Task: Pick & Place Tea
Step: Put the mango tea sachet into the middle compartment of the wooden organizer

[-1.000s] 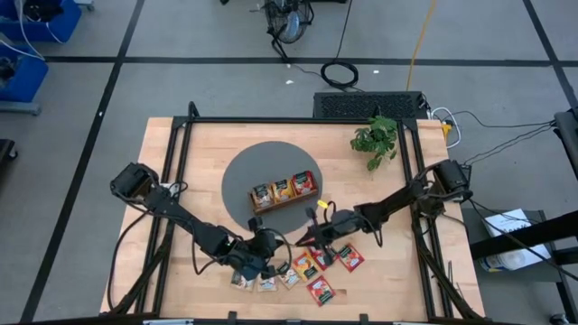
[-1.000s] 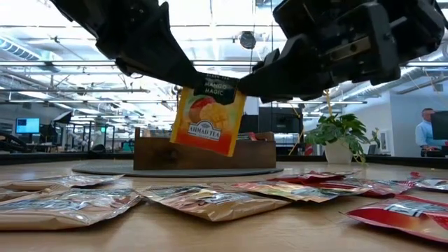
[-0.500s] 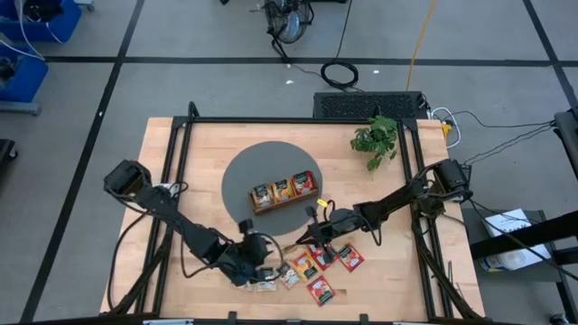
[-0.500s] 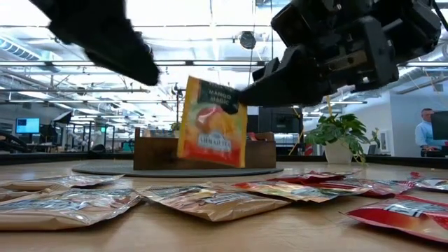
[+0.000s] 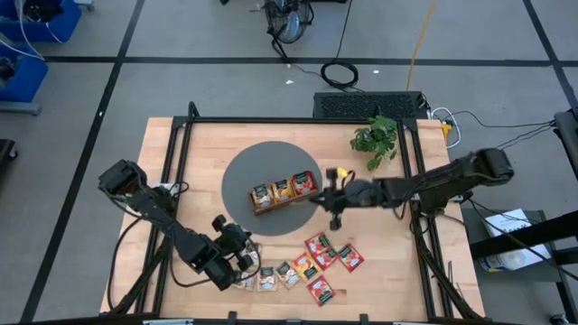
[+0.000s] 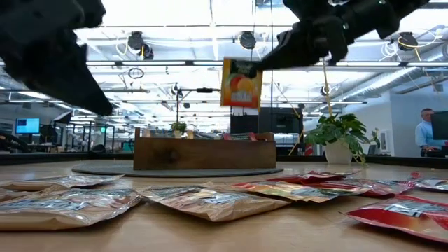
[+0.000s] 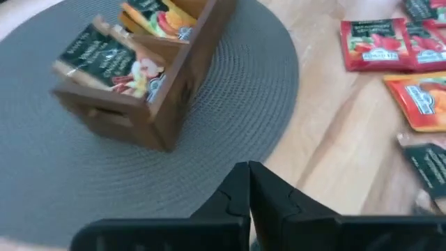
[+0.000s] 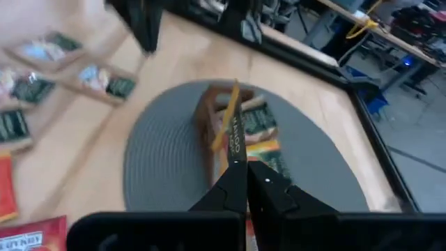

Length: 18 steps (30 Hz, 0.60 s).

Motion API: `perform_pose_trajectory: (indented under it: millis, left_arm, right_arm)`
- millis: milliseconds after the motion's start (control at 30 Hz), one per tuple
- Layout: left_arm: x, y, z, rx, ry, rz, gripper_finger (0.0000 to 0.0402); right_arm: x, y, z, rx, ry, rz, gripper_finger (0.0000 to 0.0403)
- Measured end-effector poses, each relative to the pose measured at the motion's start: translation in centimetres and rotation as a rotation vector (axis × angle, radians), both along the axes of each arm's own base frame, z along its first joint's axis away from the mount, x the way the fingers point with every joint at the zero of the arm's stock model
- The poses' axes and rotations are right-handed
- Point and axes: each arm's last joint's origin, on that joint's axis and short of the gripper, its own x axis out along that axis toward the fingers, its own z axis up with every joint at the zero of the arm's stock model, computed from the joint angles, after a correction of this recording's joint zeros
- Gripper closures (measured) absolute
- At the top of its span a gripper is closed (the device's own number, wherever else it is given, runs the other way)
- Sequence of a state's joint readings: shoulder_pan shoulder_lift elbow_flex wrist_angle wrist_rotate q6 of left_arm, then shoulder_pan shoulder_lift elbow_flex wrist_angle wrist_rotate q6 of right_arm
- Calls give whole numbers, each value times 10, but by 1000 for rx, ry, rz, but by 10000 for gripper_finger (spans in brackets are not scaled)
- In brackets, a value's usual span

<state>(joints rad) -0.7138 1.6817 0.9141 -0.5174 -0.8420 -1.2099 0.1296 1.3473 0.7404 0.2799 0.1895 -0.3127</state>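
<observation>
One orange sachet (image 6: 241, 85) pinched by right hand (image 8: 240, 162) | left hand (image 7: 249, 183) pressed together | wooden table (image 5: 194, 171)

High view: straight down from well above, whole pale wooden table (image 5: 181, 162) and both arms in frame. Low view: at tabletop height, level across scattered flat foil sachets (image 6: 210, 199) just in front of the lens, room behind. Left wrist view: close, angled down onto round grey woven mat (image 7: 230, 104). Right wrist view: higher, looking down over the same mat. All four share the long brown three-compartment wooden tray (image 5: 284, 192) standing on that mat.
</observation>
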Motion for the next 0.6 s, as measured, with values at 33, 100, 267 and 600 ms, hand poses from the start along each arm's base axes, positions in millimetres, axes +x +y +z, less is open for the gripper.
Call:
perform_pose_trajectory:
  millis: [33,100,267,600]
  left_arm:
    - [1,2,-4,-6,-9,-4,395]
    - [2,8,-11,-13,-19,-8,390]
    - [4,17,-21,-25,-42,-2,388]
    - [4,18,-22,27,-16,-46,372]
  right_arm:
    - [-1,-5,4,19,-13,9,403]
    - [-2,-13,8,64,-33,51,403]
    - [4,-31,7,92,-68,72,403]
    - [30,-77,-27,134,-17,48,403]
